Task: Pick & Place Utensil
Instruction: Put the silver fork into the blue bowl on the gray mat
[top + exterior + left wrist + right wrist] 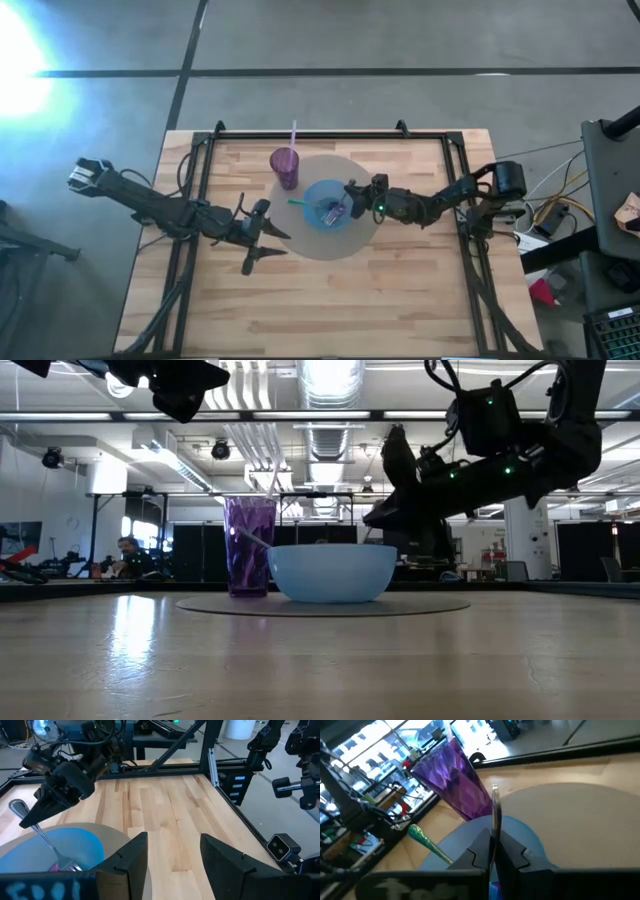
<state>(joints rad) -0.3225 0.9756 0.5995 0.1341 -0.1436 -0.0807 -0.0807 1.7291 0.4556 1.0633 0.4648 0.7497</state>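
A light blue bowl (322, 192) stands on a round grey mat (330, 245) at the table's middle. A purple cup (285, 167) with a straw stands on the mat's far left edge. My right gripper (350, 199) hovers over the bowl's right side, shut on a metal utensil (45, 840). The utensil slants down into the bowl. A teal utensil handle (427, 841) leans on the bowl's left rim. My left gripper (172, 855) waits open, above the table just left of the mat. My right gripper pinches the metal utensil's handle (495, 817) between its two fingers, close to the handle's rounded free end (17, 807), which sticks out past the fingertips. The fingers come from the table's right, slanting slightly down. The utensil's lower end (70, 865) reaches down inside the bowl.
A black frame (330, 132) runs around the wooden tabletop. Bare wood lies near of the mat (330, 300) and to its right. Something small and pink lies in the bowl beside the utensil's lower end.
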